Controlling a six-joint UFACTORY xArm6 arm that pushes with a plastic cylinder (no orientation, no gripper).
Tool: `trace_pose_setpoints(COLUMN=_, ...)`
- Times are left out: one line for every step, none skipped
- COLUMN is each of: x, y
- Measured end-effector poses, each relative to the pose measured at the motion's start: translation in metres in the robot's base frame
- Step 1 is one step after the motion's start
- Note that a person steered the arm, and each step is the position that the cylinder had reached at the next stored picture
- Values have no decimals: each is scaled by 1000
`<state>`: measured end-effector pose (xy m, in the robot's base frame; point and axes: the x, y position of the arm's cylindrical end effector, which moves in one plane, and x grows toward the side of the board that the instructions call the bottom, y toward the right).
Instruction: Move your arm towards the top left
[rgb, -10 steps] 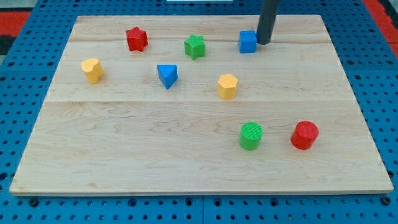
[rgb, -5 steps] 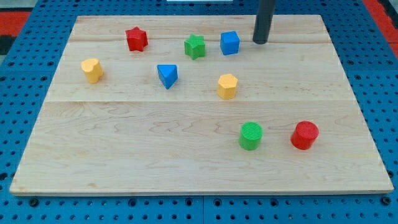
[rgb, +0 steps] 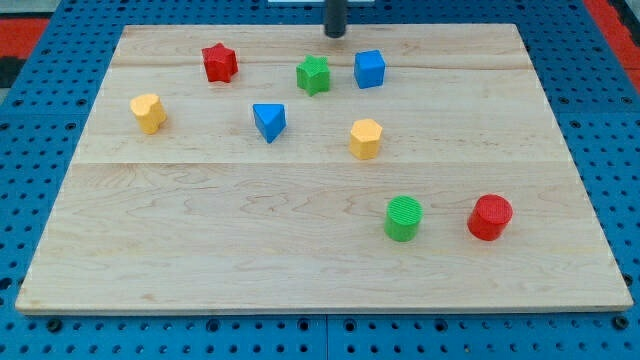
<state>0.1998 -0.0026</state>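
I judge the leftward traverse under way: my tip (rgb: 335, 35), bare and touching nothing, stands at the board's top edge above the green star (rgb: 313, 74), clear ground leftward.

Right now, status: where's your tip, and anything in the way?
My tip at top edge, above green star and blue cube, touching neither. Path left clear; red star sits lower.

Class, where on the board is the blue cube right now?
The blue cube sits near the view's top, right of centre, just right of the green star and below-right of my tip.
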Motion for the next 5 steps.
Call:
trace_pose_setpoints(x=-7, y=-55)
trace_pose_setpoints(x=-7, y=-108)
trace_pose_setpoints(x=-7, y=-158)
trace_pose_setpoints(x=-2, y=-202)
trace_pose_setpoints(x=30, y=-216)
